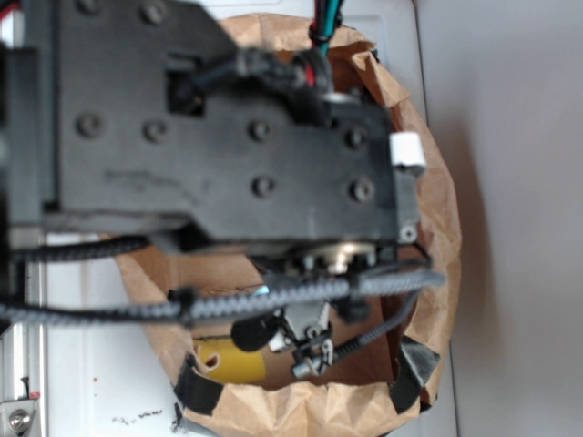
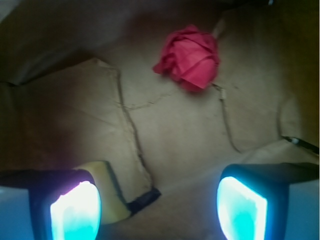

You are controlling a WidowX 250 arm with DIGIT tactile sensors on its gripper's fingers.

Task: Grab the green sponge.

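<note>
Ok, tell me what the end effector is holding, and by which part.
Nothing. The end effector is open; the green sponge lies beside one finger, not between them.

Two views into one bag
Exterior looks steeply down over the arm; wrist looks closely at the paper bag (image 2: 180, 135) floor both share.

green sponge (image 2: 109, 192) half behind claw finger (image 2: 75, 210) | arm blurred

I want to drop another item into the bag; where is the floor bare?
Bare: the bag floor between the red crumpled ball and the open gripper. Crowded: near-left corner, where the green sponge sits by one finger.
</note>
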